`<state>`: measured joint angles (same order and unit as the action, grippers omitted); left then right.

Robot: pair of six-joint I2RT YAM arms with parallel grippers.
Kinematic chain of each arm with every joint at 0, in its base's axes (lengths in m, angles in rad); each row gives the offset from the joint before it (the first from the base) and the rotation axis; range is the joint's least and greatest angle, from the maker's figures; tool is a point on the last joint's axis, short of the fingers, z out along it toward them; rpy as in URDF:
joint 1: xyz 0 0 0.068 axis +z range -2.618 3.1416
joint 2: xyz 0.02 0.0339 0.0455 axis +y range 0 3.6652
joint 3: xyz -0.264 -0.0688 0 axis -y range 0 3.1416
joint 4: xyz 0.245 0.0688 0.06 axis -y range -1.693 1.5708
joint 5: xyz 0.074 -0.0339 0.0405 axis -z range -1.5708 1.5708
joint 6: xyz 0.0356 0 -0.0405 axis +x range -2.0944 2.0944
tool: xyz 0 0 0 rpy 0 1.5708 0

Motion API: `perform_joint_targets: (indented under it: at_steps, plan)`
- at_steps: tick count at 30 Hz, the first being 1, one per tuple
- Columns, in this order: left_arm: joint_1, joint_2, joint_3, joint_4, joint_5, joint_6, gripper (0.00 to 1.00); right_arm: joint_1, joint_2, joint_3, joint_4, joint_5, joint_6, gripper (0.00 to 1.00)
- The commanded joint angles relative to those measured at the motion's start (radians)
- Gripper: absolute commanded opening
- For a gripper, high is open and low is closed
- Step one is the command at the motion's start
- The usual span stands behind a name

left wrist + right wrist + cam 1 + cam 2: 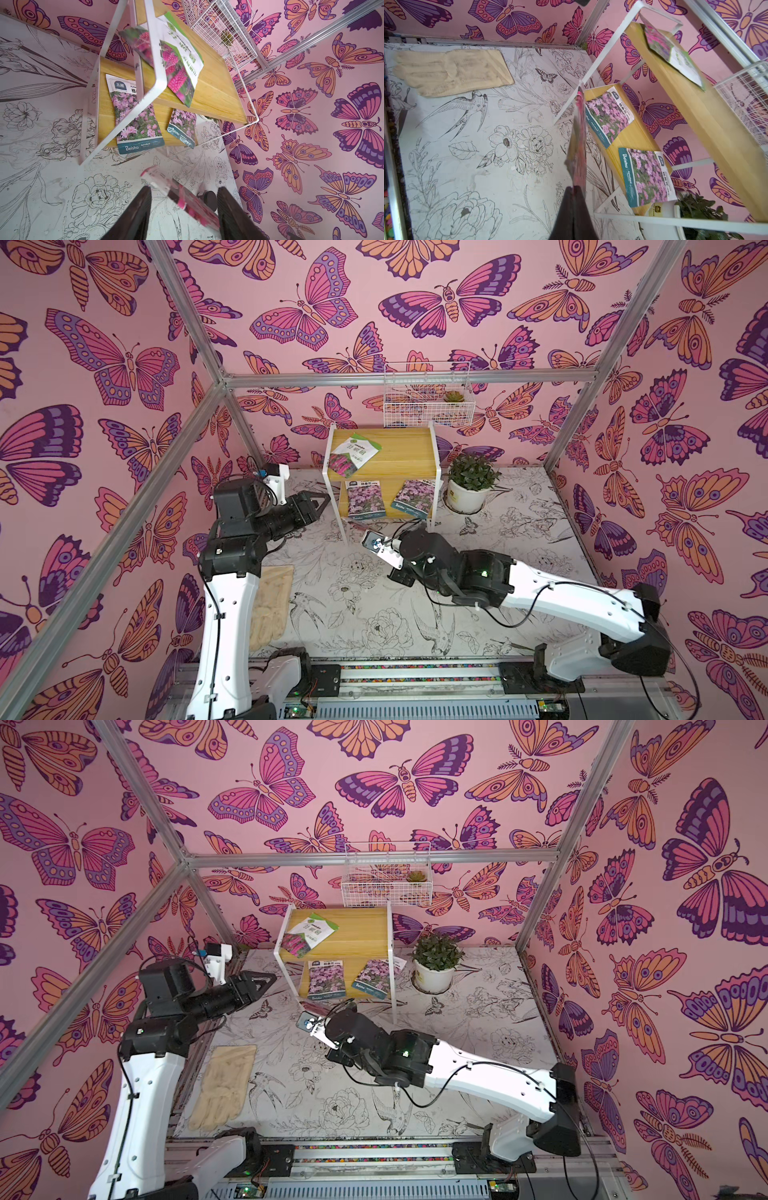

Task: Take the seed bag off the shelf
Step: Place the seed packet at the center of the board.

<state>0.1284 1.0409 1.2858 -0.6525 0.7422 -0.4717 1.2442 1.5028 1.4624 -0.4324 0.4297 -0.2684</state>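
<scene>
The right gripper (576, 188) was clenched on one end of a pink seed bag (579, 135), which the right wrist view showed edge-on. The bag (187, 199) hung in front of the lower tier of the shelf (399, 448), clear of both boards. In both top views the wrist hid the fingers. The right arm (561, 597) reached from the near right corner, its forearm high over the table (519, 539) and its wrist turned toward the shelf's front.

The left gripper (326, 501) stood with its fingers (135, 214) parted and nothing between them. It pointed at the shelf's left frame and stopped just short of it. The left arm (226, 614) rose steeply from the near left, bent at the elbow, and carried its forearm roughly level.

A green-and-white packet (353, 454) lay on the upper board and two pink-flower Beishu packets (365, 497) on the lower one. A potted plant (471, 485) stood just beside the shelf, a wire basket (428, 402) hung on the wall above, and a pale glove (270, 605) lay near the left arm.
</scene>
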Motion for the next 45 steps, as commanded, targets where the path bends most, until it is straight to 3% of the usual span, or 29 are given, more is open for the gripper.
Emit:
perform_joint_targets:
  at_steps: [1,11,19,23,30,31,34,38,42,45]
  plan:
    - [0.015,-0.021,-0.038,-0.009,0.008,0.038,0.54,0.004,0.107,0.041,0.067,0.003,0.029,0.00]
    - [0.131,-0.042,-0.190,-0.032,-0.029,0.078,0.54,0.110,0.304,-0.042,0.240,0.228,0.046,0.00]
    - [0.255,-0.035,-0.266,-0.021,-0.027,0.074,0.56,0.180,0.534,0.044,0.331,0.368,0.031,0.00]
    - [0.312,-0.017,-0.280,-0.016,0.003,0.070,0.56,0.186,0.653,0.123,0.257,0.315,0.100,0.00]
    - [0.330,-0.016,-0.288,0.006,0.028,0.058,0.56,0.185,0.686,0.117,0.230,0.152,0.195,0.00]
    - [0.330,-0.018,-0.289,0.006,0.030,0.058,0.56,0.185,0.687,0.111,0.230,0.131,0.198,0.04]
    - [0.332,-0.024,-0.292,0.011,0.036,0.056,0.56,0.185,0.685,0.076,0.251,0.089,0.216,0.38]
    - [0.332,-0.034,-0.299,0.013,0.037,0.054,0.57,0.185,0.656,0.030,0.291,0.017,0.228,0.70]
    - [0.333,-0.032,-0.296,0.015,0.043,0.054,0.58,0.185,0.571,0.048,0.207,-0.110,0.225,0.83]
    - [0.335,-0.030,-0.295,0.015,0.051,0.054,0.58,0.184,0.406,0.065,0.087,-0.114,0.181,0.83]
